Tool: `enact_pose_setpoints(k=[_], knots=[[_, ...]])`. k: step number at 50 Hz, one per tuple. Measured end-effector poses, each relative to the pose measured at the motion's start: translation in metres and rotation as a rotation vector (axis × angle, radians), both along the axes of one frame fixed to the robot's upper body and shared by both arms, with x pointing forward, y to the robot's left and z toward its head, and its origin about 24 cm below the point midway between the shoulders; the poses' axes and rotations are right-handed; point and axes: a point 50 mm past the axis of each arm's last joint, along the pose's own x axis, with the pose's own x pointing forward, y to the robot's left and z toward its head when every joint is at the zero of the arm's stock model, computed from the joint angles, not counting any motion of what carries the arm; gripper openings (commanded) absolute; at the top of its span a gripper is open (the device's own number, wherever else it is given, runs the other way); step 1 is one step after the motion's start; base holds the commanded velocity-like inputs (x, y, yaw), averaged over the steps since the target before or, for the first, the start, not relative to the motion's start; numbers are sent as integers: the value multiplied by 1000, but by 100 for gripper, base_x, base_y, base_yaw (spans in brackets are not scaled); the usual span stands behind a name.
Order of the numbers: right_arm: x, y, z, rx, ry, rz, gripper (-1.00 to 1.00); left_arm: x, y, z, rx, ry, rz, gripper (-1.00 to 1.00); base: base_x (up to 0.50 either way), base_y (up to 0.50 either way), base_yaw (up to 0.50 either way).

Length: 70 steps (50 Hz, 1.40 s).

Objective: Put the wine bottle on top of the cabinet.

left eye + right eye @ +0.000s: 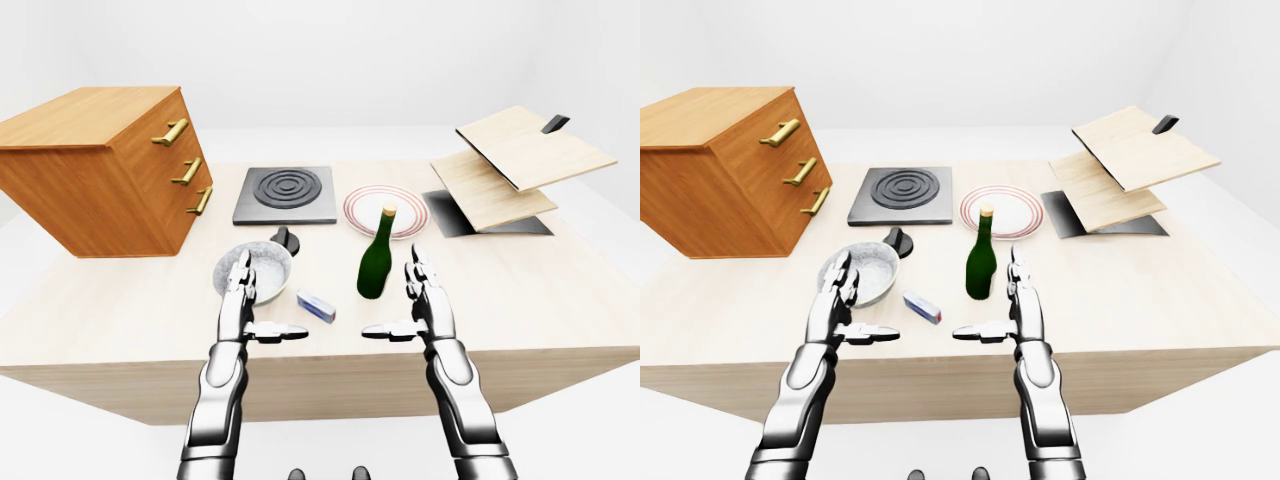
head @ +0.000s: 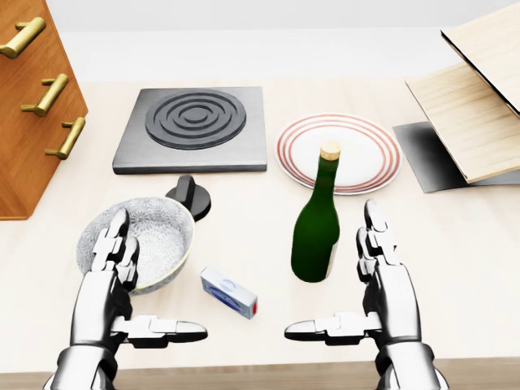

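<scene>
A dark green wine bottle (image 2: 317,227) with a cork-coloured top stands upright on the pale wooden table (image 2: 455,268), just below a red-rimmed plate (image 2: 370,158). My right hand (image 2: 357,280) is open just right of the bottle, fingers up and thumb pointing left, not touching it. My left hand (image 2: 134,280) is open too, held over the lower edge of a grey bowl (image 2: 158,236). The wooden cabinet (image 1: 95,165) with three brass handles stands at the table's left end, its flat top (image 1: 80,115) bare.
A dark stove plate (image 2: 193,128) lies above the bowl, with a black knob (image 2: 190,195) beside the bowl. A small white and blue box (image 2: 229,292) lies between my hands. Stacked wooden boards (image 1: 515,160) on a dark mat fill the upper right.
</scene>
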Motion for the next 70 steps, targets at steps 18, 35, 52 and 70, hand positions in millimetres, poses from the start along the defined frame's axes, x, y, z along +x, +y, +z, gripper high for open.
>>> enact_pose_setpoints(k=[18,35,52,70], knots=[[-4,-14,44,-24,-141,-6,100,-2,17,49,-30,-188,51,100,0,0,0],[-45,-21,155,-154,-649,-12,100,-29,36,151,-52,-648,90,100,0,0,0],[-91,-23,210,-172,-983,-1,100,-72,49,209,-122,-966,123,100,36,0,0],[-101,-24,217,-195,-1036,-5,100,-80,54,218,-148,-1018,135,100,42,0,0]])
